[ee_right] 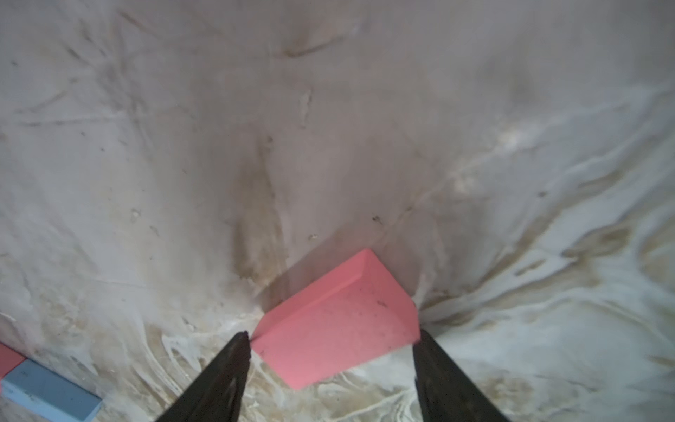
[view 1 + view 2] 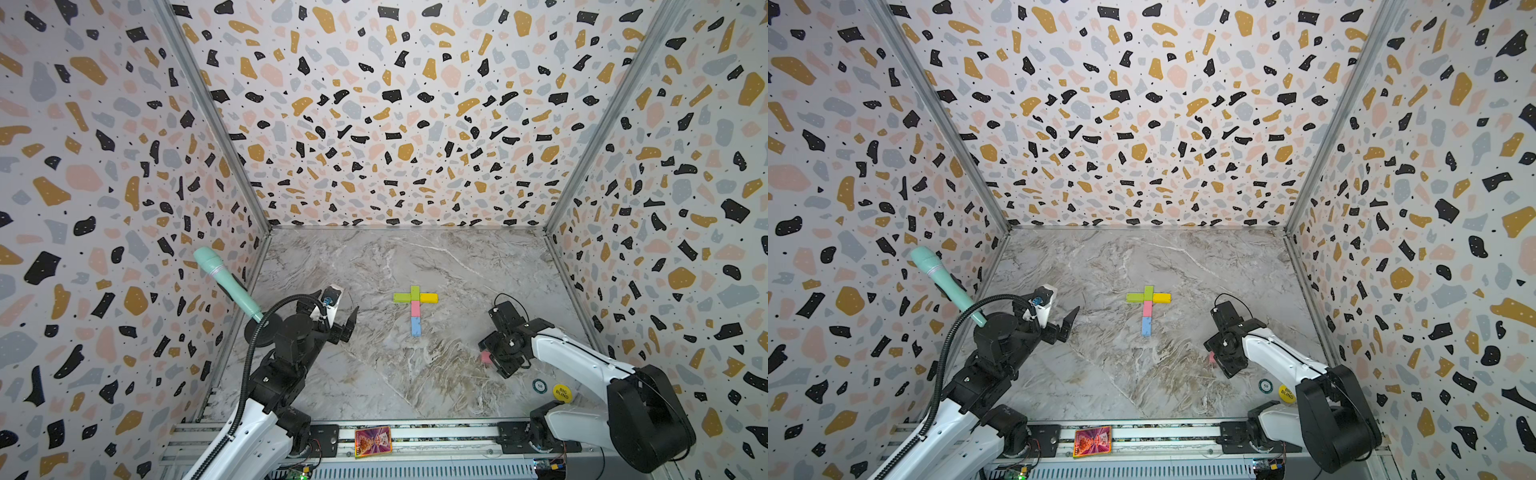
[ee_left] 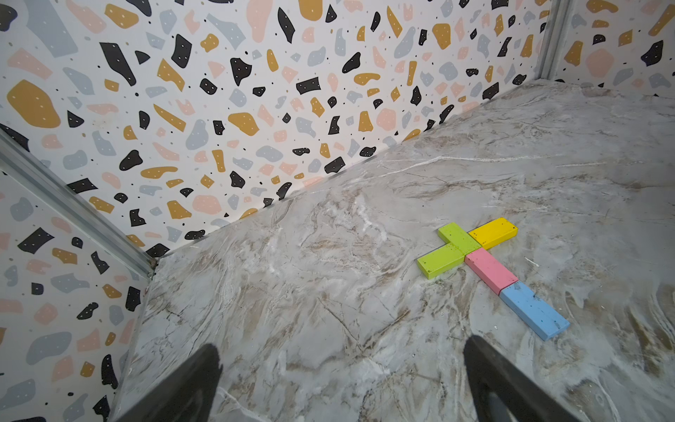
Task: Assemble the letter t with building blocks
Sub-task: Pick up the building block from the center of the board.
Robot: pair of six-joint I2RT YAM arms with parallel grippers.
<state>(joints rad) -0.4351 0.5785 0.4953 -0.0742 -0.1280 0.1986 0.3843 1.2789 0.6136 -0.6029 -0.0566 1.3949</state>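
Though near pink brick (image 1: 336, 321), disc (image 2: 562, 392) apart.

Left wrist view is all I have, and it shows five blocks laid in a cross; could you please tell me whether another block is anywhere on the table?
Observer: Yes, a second pink block sits at the right end effector, between its fingers.
Operator: Thank you; is it gripped?
Observer: I cannot tell. The right wrist view shows a fingertip at each of two corners, with the block skewed between them.
Operator: And where does it lie?
Observer: In both top views it lies apart from the blue block, toward the robot's right and closer to the robot.
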